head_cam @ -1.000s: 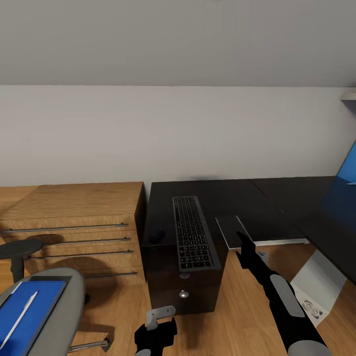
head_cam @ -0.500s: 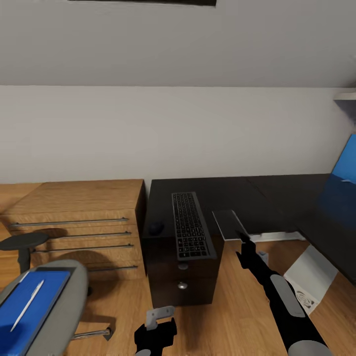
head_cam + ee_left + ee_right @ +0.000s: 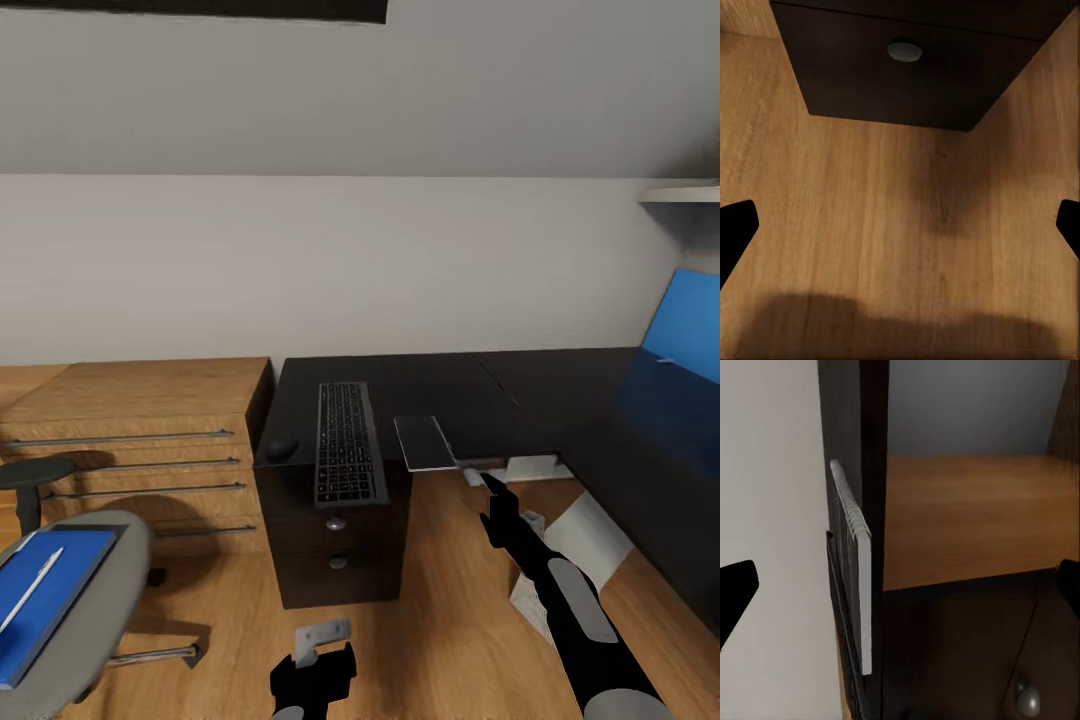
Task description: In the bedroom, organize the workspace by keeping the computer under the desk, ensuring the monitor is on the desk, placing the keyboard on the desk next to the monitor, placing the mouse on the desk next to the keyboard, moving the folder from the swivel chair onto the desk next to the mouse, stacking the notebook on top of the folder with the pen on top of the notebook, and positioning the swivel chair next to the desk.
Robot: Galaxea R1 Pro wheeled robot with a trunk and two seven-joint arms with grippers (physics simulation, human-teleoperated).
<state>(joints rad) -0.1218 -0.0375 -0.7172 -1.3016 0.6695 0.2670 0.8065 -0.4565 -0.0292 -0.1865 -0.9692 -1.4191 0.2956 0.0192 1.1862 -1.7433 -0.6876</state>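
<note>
Head view: black L-shaped tabletop ran along the pale grey wall, drawer pedestal with round silver knobs at its near-left end. The keyboard lay lengthwise on the tabletop above the drawers, its near end at the front edge. The mouse sat just beside it on the keyboard's left, near the tabletop's left edge, apart from it. A thin grey flat thing, likely the notebook, lay just right of the keyboard, overhanging the tabletop front edge; could not tell for sure. Blue panel leaned at the far right over the tabletop's other wing.

Low oak drawer unit stood left of the tabletop, touching or nearly so. The swivel chair was at lower left on the plank floor, well apart from the tabletop. The folder lay flat on its grey seat with the pen on top.

Left hand hung low over the floor before the drawers; in the left wrist view its fingertips stood wide apart, holding nothing. Right hand reached toward the grey flat thing; in the right wrist view its fingertips were spread wide, empty, with that thing's ribbed edge seen between them.
</note>
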